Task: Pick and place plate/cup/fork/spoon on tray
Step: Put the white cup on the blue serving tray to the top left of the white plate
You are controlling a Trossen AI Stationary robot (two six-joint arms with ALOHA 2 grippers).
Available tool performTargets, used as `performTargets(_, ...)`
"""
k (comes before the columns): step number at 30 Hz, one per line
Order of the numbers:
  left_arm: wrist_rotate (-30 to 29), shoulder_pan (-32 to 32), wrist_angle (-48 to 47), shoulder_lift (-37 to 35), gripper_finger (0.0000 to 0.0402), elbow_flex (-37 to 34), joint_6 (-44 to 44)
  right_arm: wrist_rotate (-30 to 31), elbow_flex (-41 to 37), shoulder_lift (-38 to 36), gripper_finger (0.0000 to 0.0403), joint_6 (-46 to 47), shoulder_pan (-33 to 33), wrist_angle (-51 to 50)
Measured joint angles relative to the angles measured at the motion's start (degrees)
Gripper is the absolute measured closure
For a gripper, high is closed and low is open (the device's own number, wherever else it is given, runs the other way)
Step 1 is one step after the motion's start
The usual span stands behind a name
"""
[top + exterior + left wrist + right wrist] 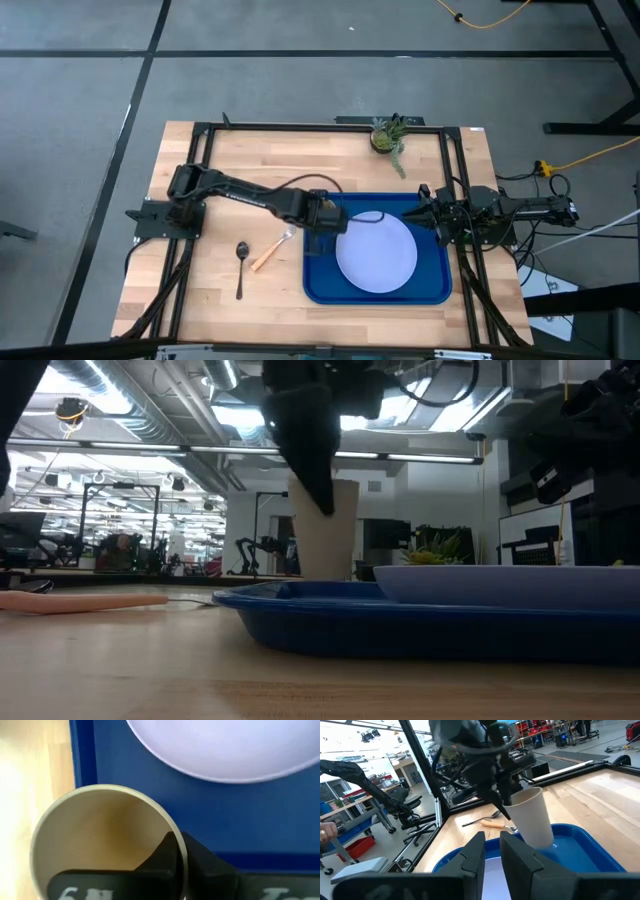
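The cup (532,817) is gripped at its rim by the closed left jaws and held tilted just above the tray (322,283), at its left edge beside the plate (376,256). It should be levelled and lowered onto bare blue floor, clear of the plate, before release. The right gripper (424,212) waits over the tray's right edge, its jaws slightly open on nothing. The fork (268,254) and spoon (241,262) lie on the surface (250,160) left of the tray, unobstructed.

A pale wooden table (210,290) with visible grain carries a glossy blue plastic-looking tray (320,285), a smooth matt plate (377,255), a matt beige cup (535,817) and a wooden-handled, silvery-tined fork (268,255)
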Motion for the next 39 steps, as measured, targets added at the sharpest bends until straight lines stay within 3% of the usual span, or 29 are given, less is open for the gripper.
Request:
performTargets(10,8.53,5.78,1.4,-0.01,0.0401,-0.18,2.92,-0.02,0.02,0.0,0.0338,0.0,0.0,0.0)
performTargets(23,8.66,5.7,3.37,2.58,0.04,-0.2,3.19,-0.02,0.0,0.0,0.0338,0.02,-0.01,0.02)
performTargets(32,8.49,5.7,5.78,2.43,0.0361,-0.22,3.18,-0.04,0.01,0.02,0.0338,-0.04,-0.02,0.02)
performTargets(39,5.56,5.75,5.8,2.43,0.036,-0.22,3.18,-0.04,0.0,0.02,0.0338,-0.09,-0.02,0.02)
